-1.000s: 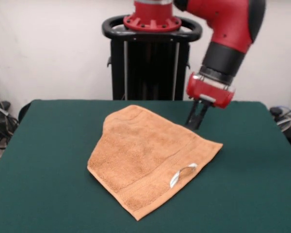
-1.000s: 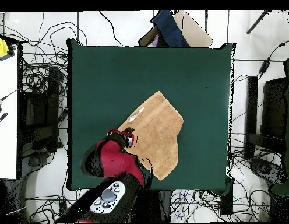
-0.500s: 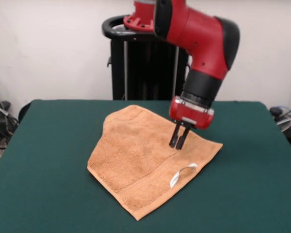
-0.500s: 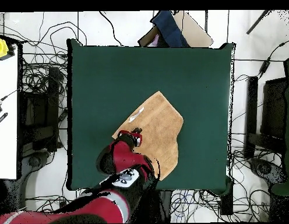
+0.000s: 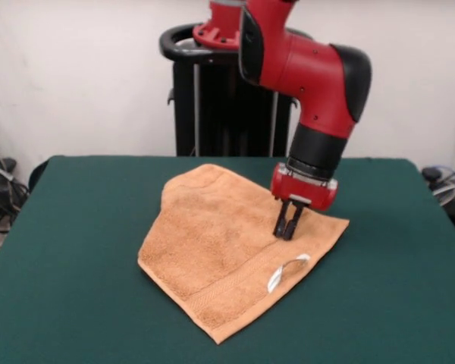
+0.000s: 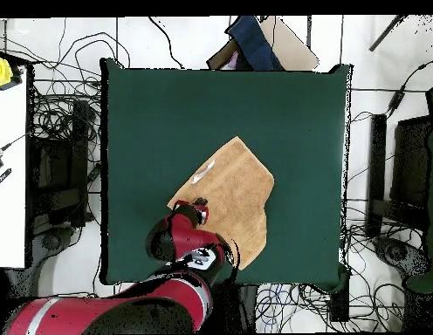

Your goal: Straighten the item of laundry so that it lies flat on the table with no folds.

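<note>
Lying diagonally, towel (image 5: pixel 227 246), tool (image 5: pixel 288 228) above

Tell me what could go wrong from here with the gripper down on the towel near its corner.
1. The gripper meets the towel inside its edge rather than at the corner, so a pinch there might bunch the cloth and add folds.
2. The white tag lies close by; a drag toward it could snag it.
3. The towel looks doubled over, so it may grab both layers and slide the whole thing across the table instead of opening it.
</note>
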